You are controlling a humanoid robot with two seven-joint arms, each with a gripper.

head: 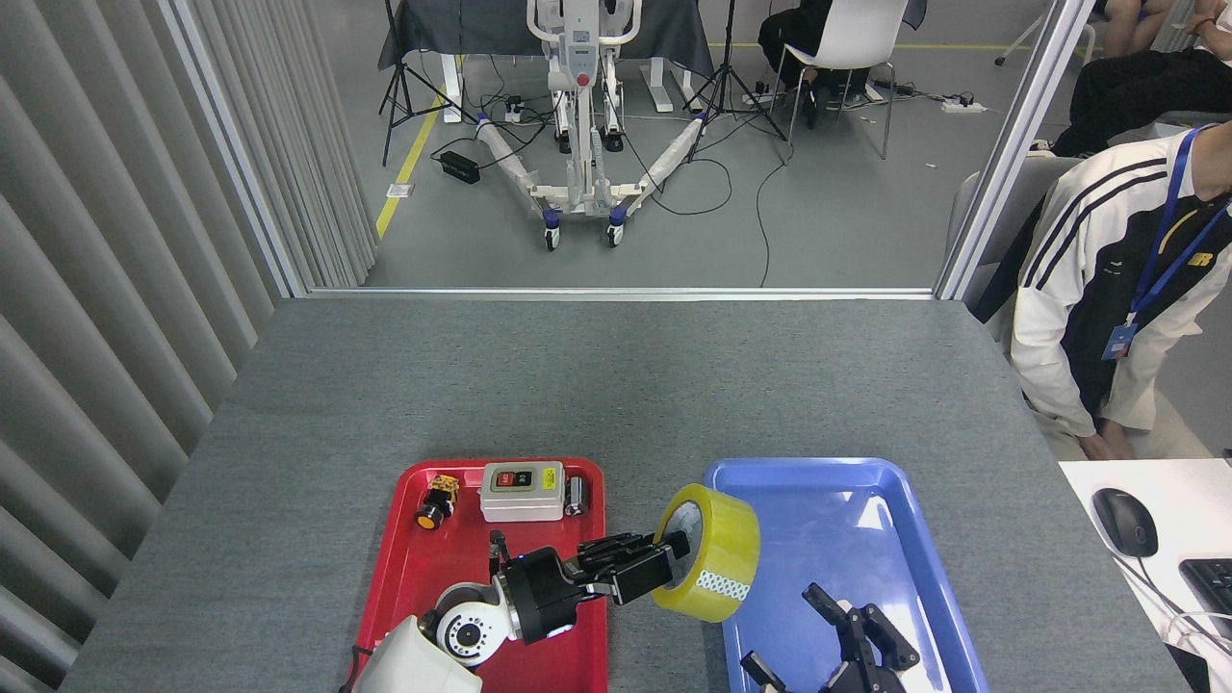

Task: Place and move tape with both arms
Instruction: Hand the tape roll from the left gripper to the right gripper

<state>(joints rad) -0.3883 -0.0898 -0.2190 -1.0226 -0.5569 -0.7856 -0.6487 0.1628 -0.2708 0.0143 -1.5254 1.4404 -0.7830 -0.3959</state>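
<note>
The tape [714, 551], a wide yellow roll with a white core, hangs tilted on its edge above the gap between the two trays. My left gripper [664, 565] is shut on it, with fingers reaching into the centre hole. The left arm [500, 616] stretches across the red tray [404, 568]. My right gripper [828, 640] is low over the blue tray [818, 510], just right of and below the roll, apart from it. Its fingers are spread open and nothing is between them.
At the back of the red tray lie a white switch box [522, 489], a small dark cylinder [576, 496] and an orange-capped button [435, 500]. A person [1107, 289] sits at the table's right edge. A mouse [1123, 521] lies on a white desk at right.
</note>
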